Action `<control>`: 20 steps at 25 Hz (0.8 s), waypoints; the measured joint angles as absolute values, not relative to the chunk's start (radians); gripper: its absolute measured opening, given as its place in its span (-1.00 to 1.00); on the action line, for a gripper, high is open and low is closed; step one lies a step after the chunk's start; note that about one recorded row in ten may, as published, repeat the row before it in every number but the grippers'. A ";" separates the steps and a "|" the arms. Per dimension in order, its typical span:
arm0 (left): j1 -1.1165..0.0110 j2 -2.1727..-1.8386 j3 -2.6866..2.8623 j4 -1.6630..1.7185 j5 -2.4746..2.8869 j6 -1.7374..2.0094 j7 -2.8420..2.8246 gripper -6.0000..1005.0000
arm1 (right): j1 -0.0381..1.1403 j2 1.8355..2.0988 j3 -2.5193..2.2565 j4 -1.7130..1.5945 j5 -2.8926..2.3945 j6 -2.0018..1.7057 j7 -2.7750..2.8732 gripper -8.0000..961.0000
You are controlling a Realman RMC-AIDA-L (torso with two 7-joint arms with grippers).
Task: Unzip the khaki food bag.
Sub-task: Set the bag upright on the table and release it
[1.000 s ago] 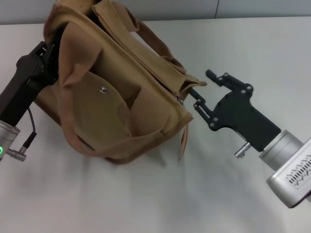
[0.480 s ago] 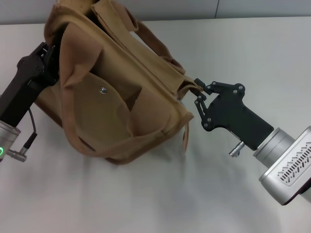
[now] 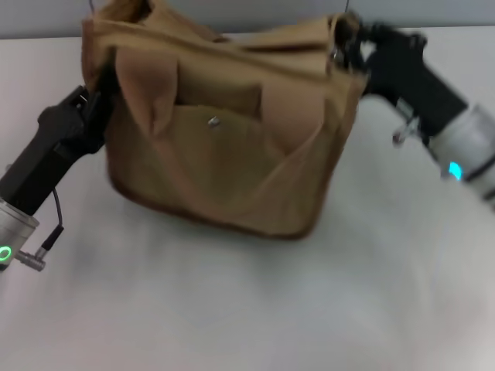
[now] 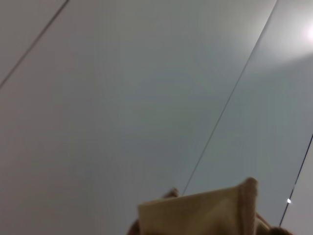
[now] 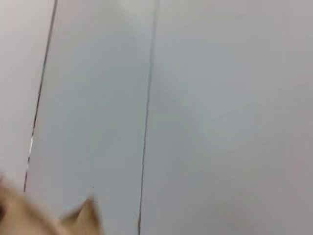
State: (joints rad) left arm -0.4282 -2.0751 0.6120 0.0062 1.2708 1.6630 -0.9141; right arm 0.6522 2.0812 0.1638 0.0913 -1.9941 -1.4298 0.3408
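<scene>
**Bag held between two arms on the white table**

Right now the white table [image 3: 232,309] fills most of what I can see from the head view, and the khaki food bag [image 3: 232,147] stands on it towards the far side, roughly in the middle between the two arms. The bag sits upright with its front pocket facing me, the metal snap [image 3: 213,120] showing on the pocket flap and a strap handle [image 3: 147,85] folded down over the bag's left front.

The left gripper [image 3: 99,104] is pressed against the bag's left end, near its upper corner; fabric hides its fingertips, so I cannot tell how far they are parted or whether they have hold of the cloth. The right gripper [image 3: 352,46] is up at the bag's top right corner, right against the edge there; it is blurred, and I cannot tell its opening or grasp either.

In the left wrist view a tan corner of the bag shows low against pale wall panels [image 4: 122,98]. The right wrist view shows only a blurred tan scrap against the same kind of panels.
</scene>
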 joint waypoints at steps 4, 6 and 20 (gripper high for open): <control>-0.430 -2.078 0.657 0.003 1.270 1.633 -0.915 -0.58 | 0.761 2.082 0.171 -0.046 -1.981 -1.382 0.618 -0.79; -0.438 -2.079 0.694 0.002 1.271 1.616 -0.916 -0.58 | 0.785 2.082 0.172 -0.077 -1.957 -1.362 0.679 -0.77; -0.362 -2.060 0.848 0.180 1.267 1.710 -1.021 -0.57 | 0.638 2.081 0.182 -0.086 -1.842 -1.447 0.715 -0.36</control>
